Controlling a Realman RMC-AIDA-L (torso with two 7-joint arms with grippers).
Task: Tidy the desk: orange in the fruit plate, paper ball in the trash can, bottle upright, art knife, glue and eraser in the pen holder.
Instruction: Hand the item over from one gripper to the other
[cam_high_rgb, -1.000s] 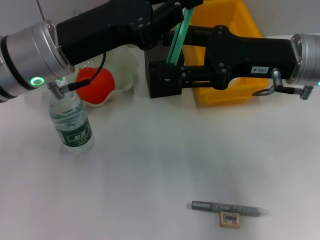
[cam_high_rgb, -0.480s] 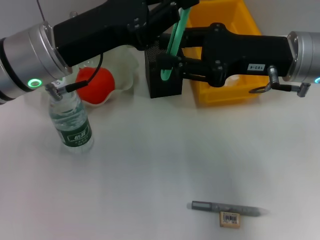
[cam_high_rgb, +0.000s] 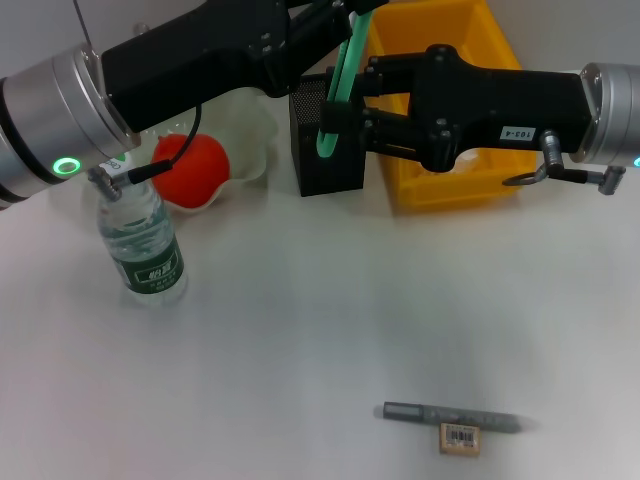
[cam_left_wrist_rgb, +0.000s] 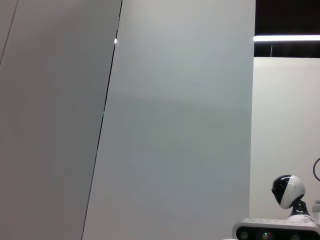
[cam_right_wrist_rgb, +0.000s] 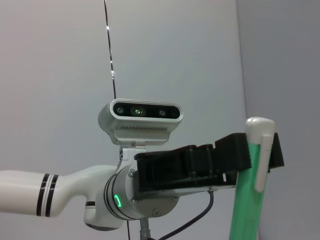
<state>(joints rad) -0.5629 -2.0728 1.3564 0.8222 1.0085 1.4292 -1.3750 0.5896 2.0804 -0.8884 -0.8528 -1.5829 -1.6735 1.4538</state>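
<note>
The left pincer (cam_high_rgb: 340, 25) hangs at the back of the counter (cam_high_rgb: 330, 310), pinched on a green art knife (cam_high_rgb: 335, 85) that slants down from it, its lower tip right over the mouth of the black mesh pen holder (cam_high_rgb: 328, 150). The right pincer (cam_high_rgb: 375, 100) reaches in from the other side, just beside the holder and touching or nearly touching its wall; it is partly open, though whether it is closing I cannot tell. Behind the right pincer sits the yellow trash can (cam_high_rgb: 450, 180). On the near side of the left arm, the orange (cam_high_rgb: 190, 170) lies in the pale fruit plate (cam_high_rgb: 245, 140), and nearer the front the bottle (cam_high_rgb: 140, 245) stands upright. Well away from both pincers, at the front edge, a grey glue stick (cam_high_rgb: 455, 417) lies flat with the eraser (cam_high_rgb: 460, 440) touching it.
</note>
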